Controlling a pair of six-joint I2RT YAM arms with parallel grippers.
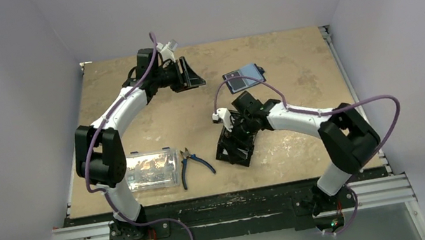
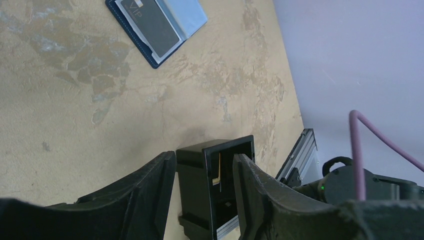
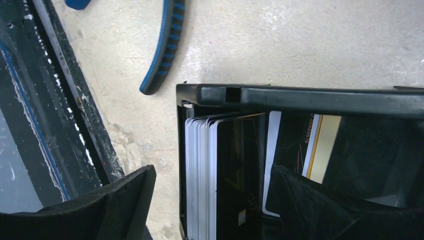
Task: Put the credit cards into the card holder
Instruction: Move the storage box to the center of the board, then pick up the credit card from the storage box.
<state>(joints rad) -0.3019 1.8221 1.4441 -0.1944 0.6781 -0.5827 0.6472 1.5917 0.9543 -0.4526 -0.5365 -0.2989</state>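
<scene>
Wallet point(image 1: 245, 78): lies open and flat on the far side of the counter point(image 1: 302, 54), right of centre, its pale inner faces up.
Dark card point(image 2: 152, 25): sits on one inner face of the wallet, marked VIP. I cannot tell whether it is tucked into a slot.
Cards point(image 3: 200, 150): a stack stands on edge at one end of the tray point(image 3: 300, 96). A few more, white and gold-edged point(image 3: 320, 145), lean loose beside it.
Tray: black, open-topped, on the counter nearer the arms than the wallet.
Right jaws: wide apart and gripping nothing. One finger point(image 3: 125, 200) is outside the tray wall and the other point(image 3: 310, 205) is down inside, with the stack between them.
Left jaws: apart and empty, over the far counter to the left of the wallet, well away from the tray.
Pliers point(image 1: 192, 162): blue-handled, on the counter just left of the tray.
Clear box point(image 1: 152, 169): left of the pliers, near the left arm point(image 1: 124, 108).
</scene>
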